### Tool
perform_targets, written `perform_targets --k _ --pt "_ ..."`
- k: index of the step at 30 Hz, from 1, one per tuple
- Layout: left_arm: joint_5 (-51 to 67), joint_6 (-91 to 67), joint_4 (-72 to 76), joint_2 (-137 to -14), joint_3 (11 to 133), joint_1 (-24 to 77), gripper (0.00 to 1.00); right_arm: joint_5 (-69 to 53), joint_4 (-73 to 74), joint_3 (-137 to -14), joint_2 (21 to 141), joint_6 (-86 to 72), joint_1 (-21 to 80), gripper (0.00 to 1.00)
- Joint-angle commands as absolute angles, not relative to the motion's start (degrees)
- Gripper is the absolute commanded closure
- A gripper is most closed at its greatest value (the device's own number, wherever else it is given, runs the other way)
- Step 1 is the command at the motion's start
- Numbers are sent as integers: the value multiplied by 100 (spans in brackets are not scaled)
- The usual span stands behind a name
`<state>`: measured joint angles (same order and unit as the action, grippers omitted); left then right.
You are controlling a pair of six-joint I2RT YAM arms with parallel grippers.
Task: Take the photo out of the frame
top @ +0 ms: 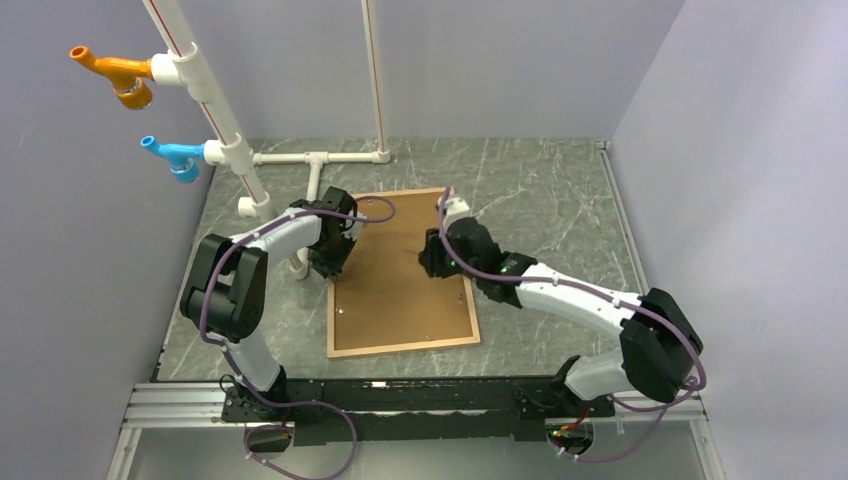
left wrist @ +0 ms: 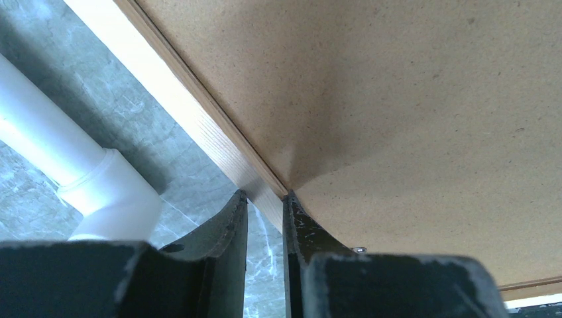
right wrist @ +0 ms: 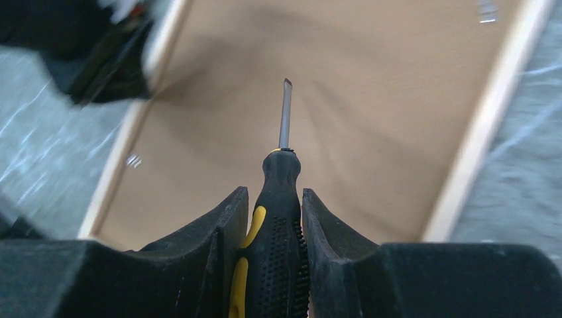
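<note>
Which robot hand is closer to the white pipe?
Left. The left gripper pinches the frame edge right beside the white pipe; the right gripper holds a screwdriver over the frame's middle.

The counter (top: 560, 190) is a grey-green marbled slab enclosed by walls on three sides. The frame (top: 405, 346) lies on it near the centre, face down with its brown back uppermost, slightly skewed to the counter edges. Its left edge may be raised off the surface; the views do not settle this. A white pipe structure (top: 315, 160) stands at the far left.
</note>
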<state>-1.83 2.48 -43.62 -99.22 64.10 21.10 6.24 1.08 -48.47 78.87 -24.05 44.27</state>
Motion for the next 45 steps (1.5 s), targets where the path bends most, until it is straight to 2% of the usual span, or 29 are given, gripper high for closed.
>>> perform_targets --k 1,9,22,45 --pt "419 601 -4227 -10030 6373 2222 97 719 153 -4791 7551 -2675 5297 100" --pt "729 581 -4242 -10052 6416 2196 99 643 -643 -4464 7555 -3022 6346 100" --pt "790 590 -4281 -10089 6439 2183 100 1329 -557 -5365 8631 -2764 7420 100" --pt "820 595 -4272 -10081 6445 2163 100 3897 1317 -7111 10230 -2847 8167 100"
